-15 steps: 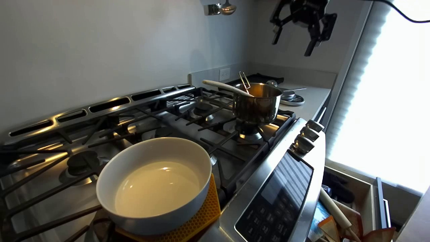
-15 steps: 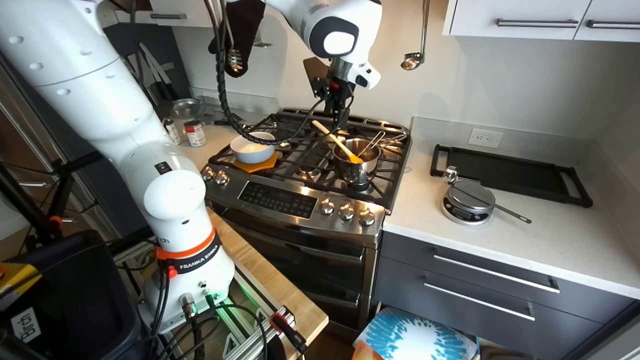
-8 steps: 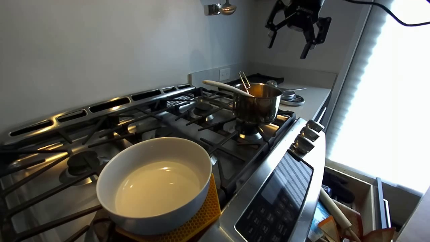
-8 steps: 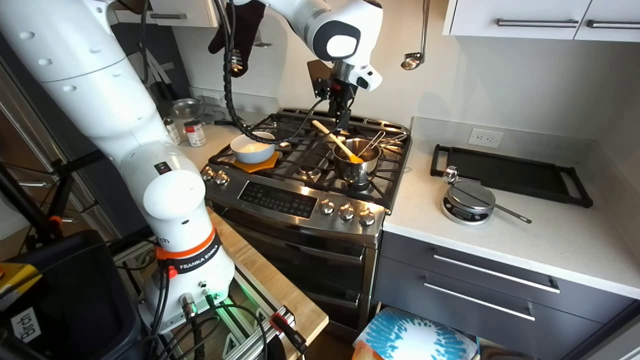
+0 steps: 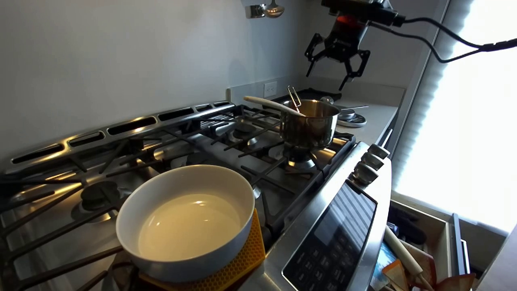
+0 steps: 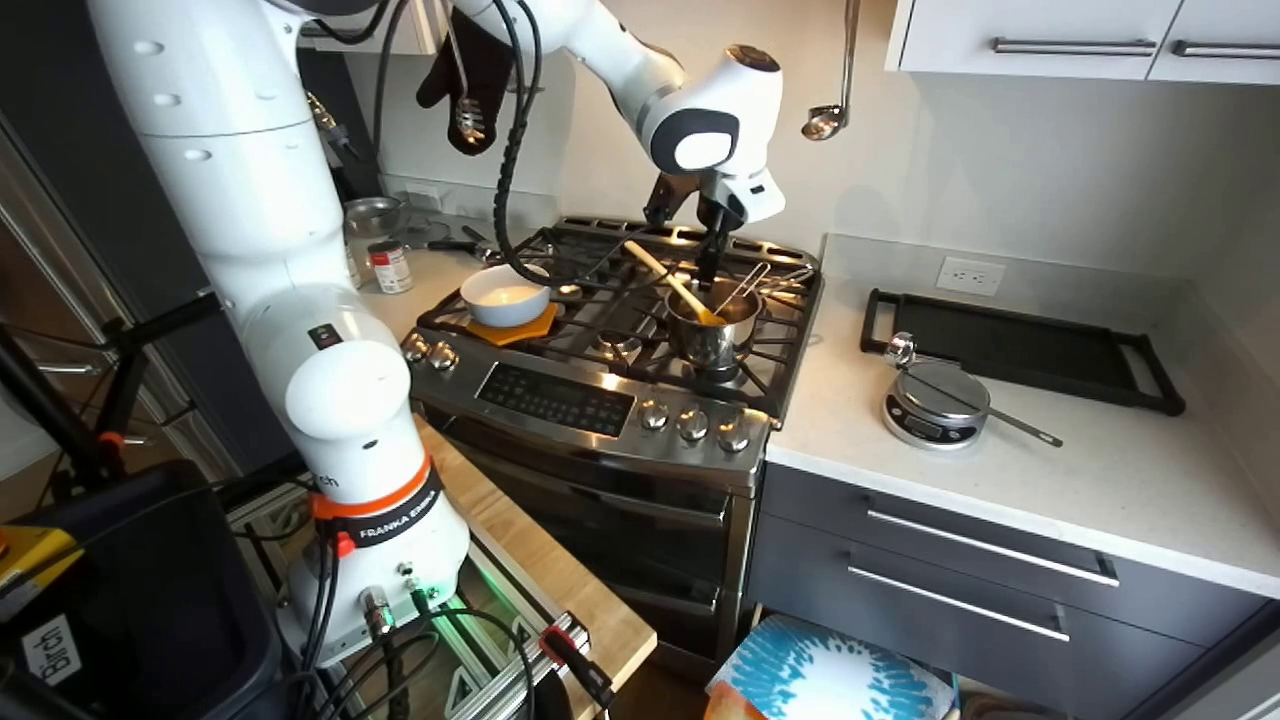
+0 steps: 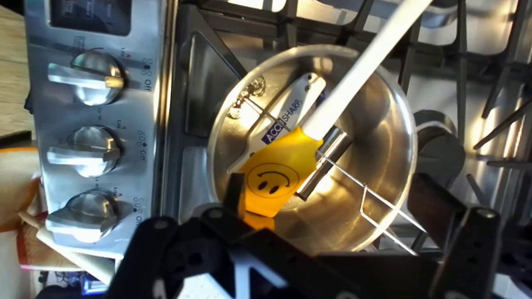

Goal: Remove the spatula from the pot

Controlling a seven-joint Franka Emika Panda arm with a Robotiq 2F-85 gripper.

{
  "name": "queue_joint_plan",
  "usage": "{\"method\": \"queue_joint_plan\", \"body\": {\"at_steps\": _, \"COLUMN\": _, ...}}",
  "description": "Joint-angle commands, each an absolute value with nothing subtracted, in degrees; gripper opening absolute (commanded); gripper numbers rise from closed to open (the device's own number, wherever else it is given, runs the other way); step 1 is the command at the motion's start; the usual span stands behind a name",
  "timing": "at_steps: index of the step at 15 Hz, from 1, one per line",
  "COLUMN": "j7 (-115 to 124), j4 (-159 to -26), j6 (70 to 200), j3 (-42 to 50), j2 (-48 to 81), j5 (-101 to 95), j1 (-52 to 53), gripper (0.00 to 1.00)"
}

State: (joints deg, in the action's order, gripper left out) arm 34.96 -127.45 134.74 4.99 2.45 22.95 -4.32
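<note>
Black fingers spread wide apart, the gripper (image 5: pixel 325 82) hangs tips down above the pot (image 5: pixel 307 131), clear of its rim in an exterior view. In the wrist view one fingertip overlaps the edge of the spatula (image 7: pixel 328 114) in line of sight. The spatula leans inside the pot, its yellow head low with a smiling face printed on it, its pale, straight handle sloping up across the rim. Its long axis lies diagonally in the wrist view, head toward the lower left, handle running out past the top edge; in both exterior views the handle points up and to the left. A white tool (image 7: pixel 291 110) with a blue label lies partly beneath it. The white arm (image 6: pixel 345 388) arches beyond the top of an exterior view, its forearm sloping over the stove (image 6: pixel 590 465), its wrist bent so the gripper faces downward. A white bowl (image 5: pixel 198 226) stands apart from the pot.
</note>
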Motion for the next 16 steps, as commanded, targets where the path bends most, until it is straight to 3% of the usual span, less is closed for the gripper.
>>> {"method": "queue_joint_plan", "body": {"at_steps": 1, "j7": 45.9, "j4": -123.2, "j6": 136.7, "j3": 4.2, "j2": 9.2, "j5": 25.0, "j1": -3.1, "gripper": 1.00}}
{"method": "queue_joint_plan", "body": {"at_steps": 7, "j7": 55.2, "j4": -119.3, "j6": 134.2, "j3": 3.1, "j2": 14.7, "j5": 25.1, "j1": -1.7, "gripper": 0.82}}
{"method": "queue_joint_plan", "body": {"at_steps": 8, "j7": 56.1, "j4": -119.2, "j6": 133.5, "j3": 3.0, "j2": 15.0, "j5": 25.0, "j1": -1.7, "gripper": 0.67}}
{"method": "queue_joint_plan", "body": {"at_steps": 9, "j7": 57.1, "j4": -119.2, "j6": 132.9, "j3": 3.0, "j2": 15.3, "j5": 24.6, "j1": -1.5, "gripper": 0.68}}
{"method": "queue_joint_plan", "body": {"at_steps": 11, "j7": 58.2, "j4": -119.1, "j6": 131.8, "j3": 2.9, "j2": 15.7, "j5": 24.7, "j1": -1.5, "gripper": 0.47}}
{"method": "queue_joint_plan", "body": {"at_steps": 13, "j7": 58.5, "j4": -118.9, "j6": 131.8, "j3": 2.8, "j2": 16.3, "j5": 25.0, "j1": -1.5, "gripper": 0.38}}
{"method": "queue_joint_plan", "body": {"at_steps": 15, "j7": 58.7, "j4": -118.6, "j6": 133.1, "j3": 2.8, "j2": 17.2, "j5": 24.7, "j1": -1.3, "gripper": 0.15}}
{"method": "queue_joint_plan", "body": {"at_steps": 16, "j7": 58.6, "j4": -118.5, "j6": 133.0, "j3": 2.8, "j2": 17.4, "j5": 24.8, "j1": -1.4, "gripper": 0.08}}
